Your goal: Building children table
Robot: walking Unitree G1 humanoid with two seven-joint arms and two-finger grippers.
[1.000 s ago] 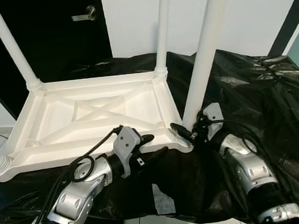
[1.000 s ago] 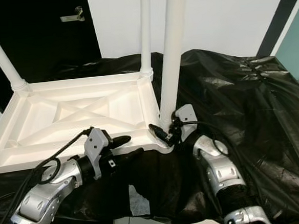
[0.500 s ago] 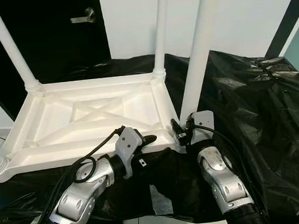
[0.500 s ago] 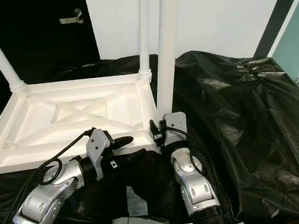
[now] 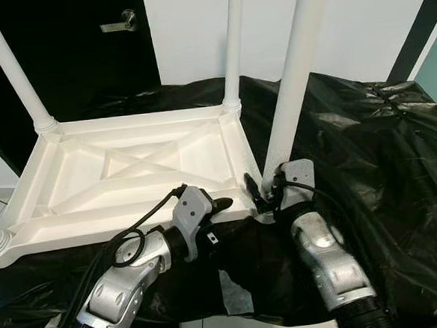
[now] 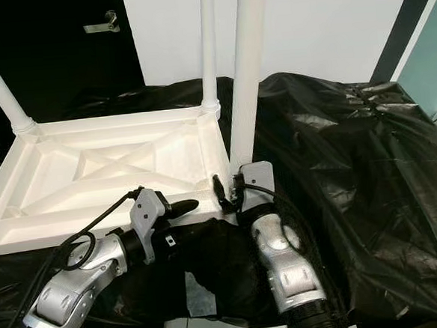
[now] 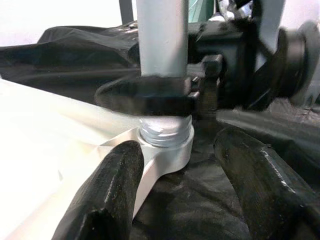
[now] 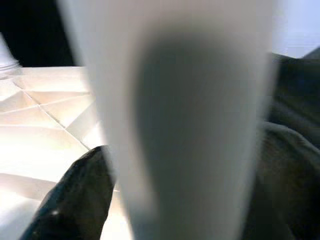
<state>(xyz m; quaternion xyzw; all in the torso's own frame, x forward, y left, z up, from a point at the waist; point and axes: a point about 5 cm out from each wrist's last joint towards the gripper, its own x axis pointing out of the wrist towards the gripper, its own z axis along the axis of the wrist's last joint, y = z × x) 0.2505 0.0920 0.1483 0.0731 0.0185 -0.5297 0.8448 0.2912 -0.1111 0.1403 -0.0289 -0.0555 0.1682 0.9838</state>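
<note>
On black plastic sheeting (image 5: 367,146), upside down, lies the white tabletop (image 5: 129,174), ribbed underside facing up with a cross brace in the middle. Standing upright from its corners: far-left leg (image 5: 9,66), far-right leg (image 5: 231,47), and the near-right leg (image 5: 292,84), seated in the corner socket (image 7: 167,145) with threads showing at its base. Down at that base, right gripper (image 5: 260,197) open around the near-right leg, black fingers (image 7: 145,95) either side of the pole just above the socket. Just beside it, along the tabletop's near rim, left gripper (image 5: 220,209) hovering with jaws spread wide, fingertips (image 7: 112,180) either side of the socket, nothing between them. Behind, a dark door (image 5: 68,47) with a metal handle (image 5: 122,22), beside a white wall (image 5: 373,18). Below the near edge, a scrap of pale floor (image 5: 235,294) peeking through a gap in the sheeting.
</note>
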